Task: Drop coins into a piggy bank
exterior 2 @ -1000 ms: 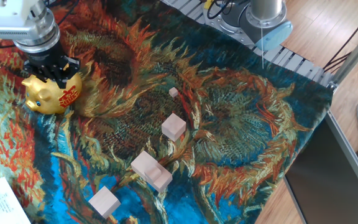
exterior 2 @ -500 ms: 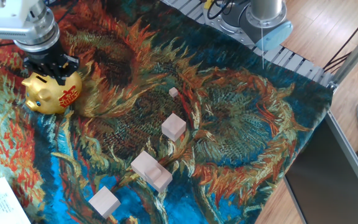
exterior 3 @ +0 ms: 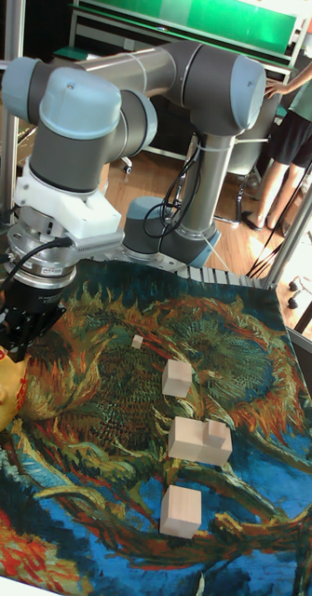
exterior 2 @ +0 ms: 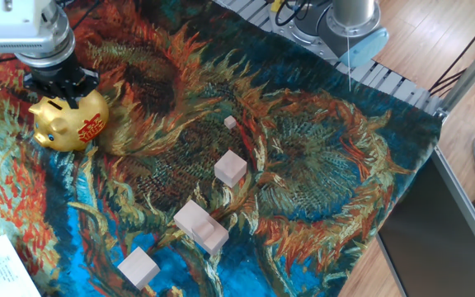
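The gold piggy bank (exterior 2: 71, 125) with red markings stands on the patterned cloth at the far left. It is cut off by the left edge in the tall fixed view (exterior 3: 1, 389). My gripper (exterior 2: 59, 92) hangs just above the pig's back, its black fingers pointing down (exterior 3: 18, 341). The fingertips are dark and bunched together, so the gap between them does not show. No coins are visible in either view.
Pale wooden blocks lie on the sunflower cloth (exterior 2: 320, 181): a tiny one (exterior 2: 230, 122), a cube (exterior 2: 231, 167), a stepped piece (exterior 2: 199, 225) and a cube near the front (exterior 2: 138, 267). A paper (exterior 2: 2, 272) lies at the front left.
The gripper has shifted slightly left, away from the pig's back. The piggy bank and the blocks have not moved.
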`<state>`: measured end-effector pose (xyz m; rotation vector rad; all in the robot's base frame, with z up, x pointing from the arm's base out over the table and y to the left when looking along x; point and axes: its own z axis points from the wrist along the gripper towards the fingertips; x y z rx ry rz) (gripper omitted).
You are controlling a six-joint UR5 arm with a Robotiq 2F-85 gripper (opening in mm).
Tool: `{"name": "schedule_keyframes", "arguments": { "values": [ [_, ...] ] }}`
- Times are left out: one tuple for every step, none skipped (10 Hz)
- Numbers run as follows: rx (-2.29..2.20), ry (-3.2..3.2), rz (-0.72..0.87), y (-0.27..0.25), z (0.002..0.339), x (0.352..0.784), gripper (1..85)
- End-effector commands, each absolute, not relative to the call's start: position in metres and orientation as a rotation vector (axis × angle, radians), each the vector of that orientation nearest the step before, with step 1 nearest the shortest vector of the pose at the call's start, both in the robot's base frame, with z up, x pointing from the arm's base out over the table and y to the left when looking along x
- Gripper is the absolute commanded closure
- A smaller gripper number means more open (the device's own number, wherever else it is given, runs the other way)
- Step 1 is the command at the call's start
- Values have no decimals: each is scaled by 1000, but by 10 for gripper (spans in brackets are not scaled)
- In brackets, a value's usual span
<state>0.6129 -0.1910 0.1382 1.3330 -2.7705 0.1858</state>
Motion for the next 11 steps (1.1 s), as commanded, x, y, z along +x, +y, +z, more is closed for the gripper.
{"name": "schedule_keyframes", "arguments": {
  "values": [
    [1393,-2740,181,-192,140,613,843],
    [1377,-2753,185,-192,140,615,843],
    [1352,-2772,184,-192,140,615,843],
    [1325,-2791,188,-192,140,617,843],
    [1292,-2809,190,-192,140,617,843],
    [1277,-2816,189,-192,140,617,843],
    [1275,-2817,198,-193,140,617,843],
    [1286,-2814,191,-192,140,617,843],
    [1338,-2775,198,-198,147,615,843],
    [1381,-2751,199,-202,150,615,843],
    [1419,-2734,208,-204,152,618,843]
  ]
}}
